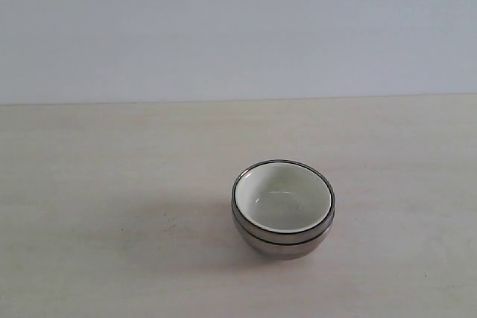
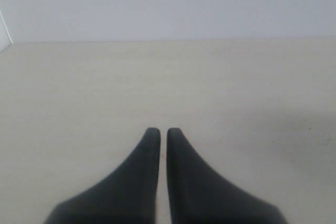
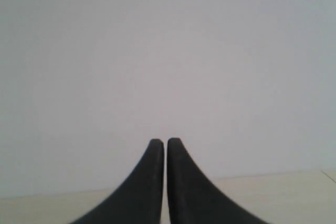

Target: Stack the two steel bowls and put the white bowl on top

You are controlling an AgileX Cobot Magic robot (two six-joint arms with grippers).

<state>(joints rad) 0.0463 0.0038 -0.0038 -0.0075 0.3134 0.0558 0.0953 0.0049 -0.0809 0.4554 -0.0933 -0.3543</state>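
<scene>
The two steel bowls (image 1: 282, 243) stand nested in one stack on the pale wooden table, a little right of centre in the exterior view. The white bowl (image 1: 283, 199) sits inside the upper steel bowl, its cream inside facing up. Neither arm shows in the exterior view. My left gripper (image 2: 163, 131) is shut with nothing between its dark fingers, above bare tabletop. My right gripper (image 3: 165, 141) is shut and empty too, pointing at the plain wall. No bowl appears in either wrist view.
The pale wooden table (image 1: 112, 184) runs back to a plain light wall (image 1: 238, 27). A soft shadow lies on the table to the left of the stack.
</scene>
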